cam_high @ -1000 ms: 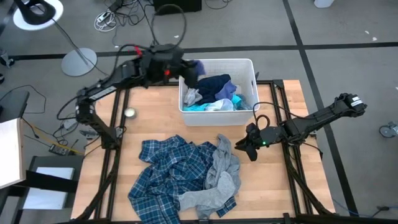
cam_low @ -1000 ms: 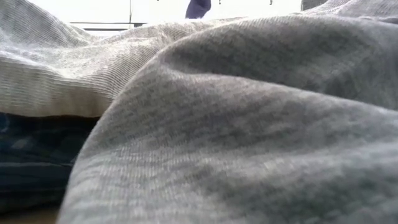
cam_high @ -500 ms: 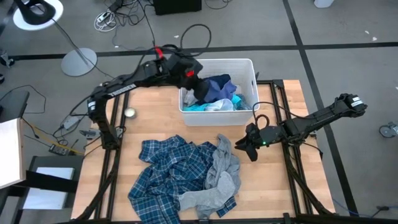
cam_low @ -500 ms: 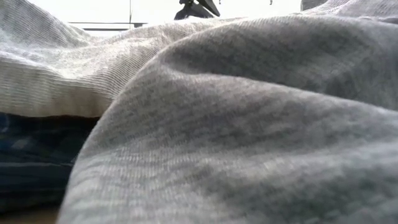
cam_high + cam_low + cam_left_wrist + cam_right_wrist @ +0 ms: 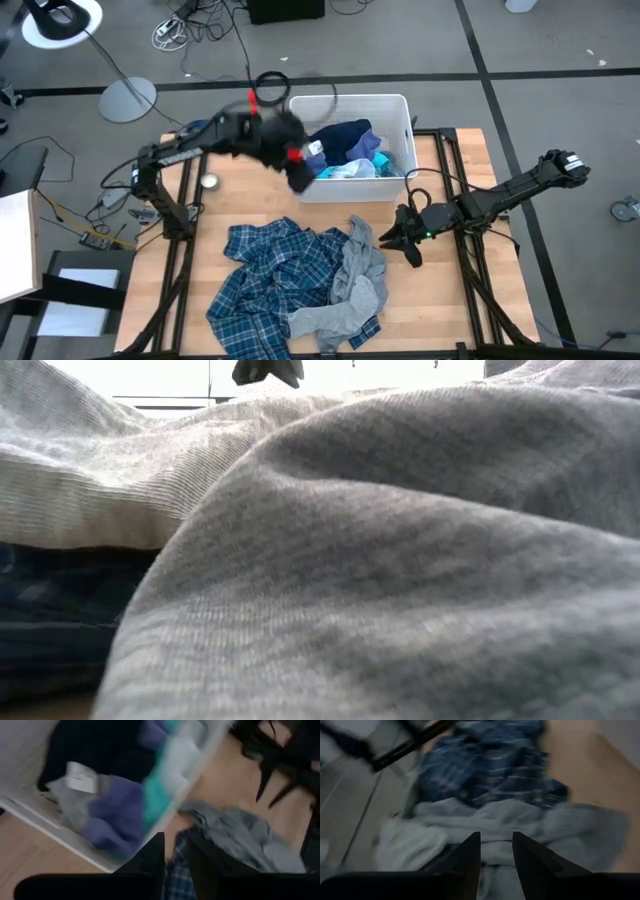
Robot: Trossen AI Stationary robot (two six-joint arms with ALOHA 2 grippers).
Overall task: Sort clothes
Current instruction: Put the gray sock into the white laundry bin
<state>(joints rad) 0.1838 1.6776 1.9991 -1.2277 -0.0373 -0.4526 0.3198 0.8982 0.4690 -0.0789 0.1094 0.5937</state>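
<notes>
A white bin [image 5: 400,105] at the table's far edge holds dark navy [image 5: 345,135], blue-violet [image 5: 372,150] and turquoise [image 5: 340,172] garments. A blue-white plaid shirt [image 5: 265,270] lies spread on the table's near half. A plain grey garment [image 5: 362,262] lies over its right part and fills the low view [image 5: 400,560]. My left gripper [image 5: 297,176] is over the bin's near left corner, open and empty, with a narrow gap [image 5: 175,855]. My right gripper [image 5: 408,245] is low, just right of the grey garment [image 5: 520,825], open and empty.
A small round object [image 5: 208,181] lies on the bare wood left of the bin. Black frame rails [image 5: 180,250] run along the table's left and right sides. Bare wood shows between the bin and the clothes pile [image 5: 330,212].
My left gripper held a dark blue garment above the bin's far left corner, went down into the bin and let it go. It has since swung toward the table's near edge and is now over the bin's near left corner, empty.
</notes>
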